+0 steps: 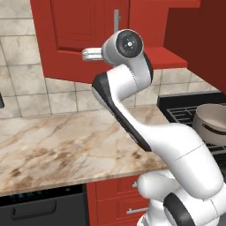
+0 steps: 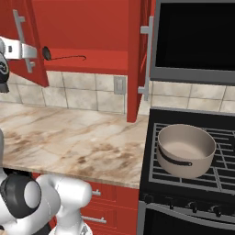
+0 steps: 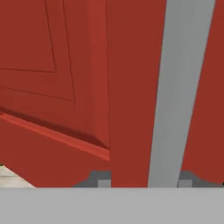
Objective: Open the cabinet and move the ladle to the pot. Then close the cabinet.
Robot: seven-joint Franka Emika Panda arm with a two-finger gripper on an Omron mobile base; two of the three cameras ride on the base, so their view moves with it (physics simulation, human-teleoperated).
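Inside the open cabinet (image 2: 87, 32), the dark ladle (image 2: 62, 56) lies flat on the shelf, long axis along the shelf front, bowl toward the left door. The gripper (image 3: 144, 181) straddles that door's silver handle (image 3: 177, 92), whether clamped I cannot tell. Below the cabinet runs a marble counter (image 2: 64, 137); right of it, the pot (image 2: 186, 149) sits on the stove (image 2: 220, 179).

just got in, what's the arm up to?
The white arm has its pincer at the long silver bar handle of the red wall cabinet's left door; its fingertips straddle the bar. Both doors stand open. The dark ladle lies on the cabinet shelf. The wide grey metal pot waits on the stove.
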